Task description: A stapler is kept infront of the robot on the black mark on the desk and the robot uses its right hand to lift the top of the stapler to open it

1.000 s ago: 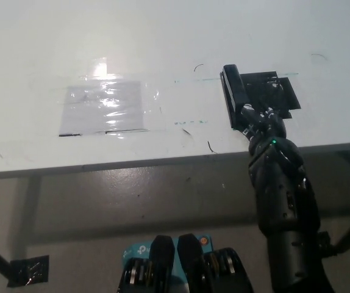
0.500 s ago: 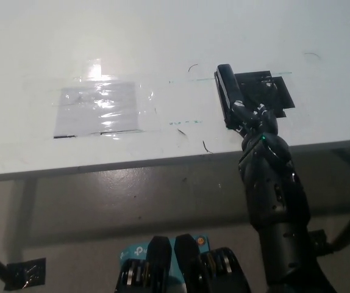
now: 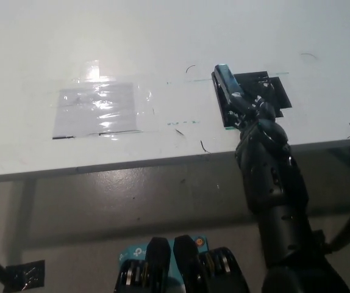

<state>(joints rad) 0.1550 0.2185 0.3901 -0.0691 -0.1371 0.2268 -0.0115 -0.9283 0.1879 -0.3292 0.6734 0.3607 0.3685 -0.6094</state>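
1. Desk: a white surface filling the far part of the view, its near edge running left to right.
2. Right hand: black, reached in from the near right onto the desk's right part; the fingers are laid over the near end of the stapler, though whether they are closed on it cannot be told.
3. Taped sheet: a glossy patch lying flat at centre-left, well apart from the hand.
4. Black mark: seen just right of the stapler.
5. Stapler: black, lying on the mark's left edge, its far end raised slightly.
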